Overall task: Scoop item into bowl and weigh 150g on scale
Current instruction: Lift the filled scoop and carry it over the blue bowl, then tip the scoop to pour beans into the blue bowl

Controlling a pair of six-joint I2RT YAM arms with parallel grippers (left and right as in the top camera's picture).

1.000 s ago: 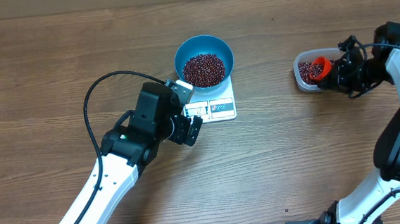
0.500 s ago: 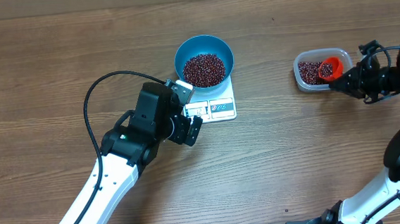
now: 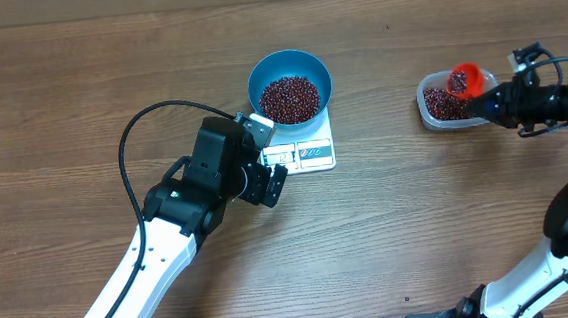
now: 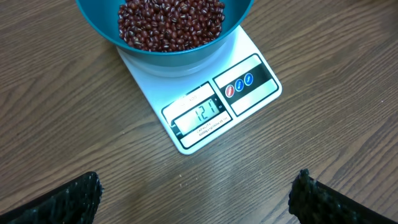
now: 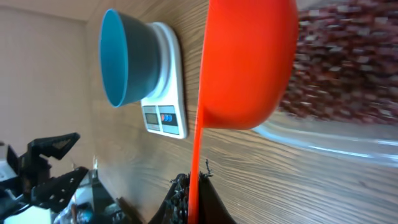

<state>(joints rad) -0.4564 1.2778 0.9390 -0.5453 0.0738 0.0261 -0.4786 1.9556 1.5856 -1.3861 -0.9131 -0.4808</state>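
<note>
The blue bowl stands on the white scale and holds a heap of red-brown beans. The display reads 121. My left gripper hovers open just in front of the scale's front left corner, with nothing between its fingers. My right gripper is shut on the thin handle of an orange scoop. The scoop is raised over the clear container and seems to carry a few beans.
A clear rectangular plastic container with more beans stands at the right, under the scoop. The left arm's black cable loops over the table to the left of the scale.
The right gripper has risen and lifted the scoop out of the container's beans. The left arm, bowl and scale have not moved.
</note>
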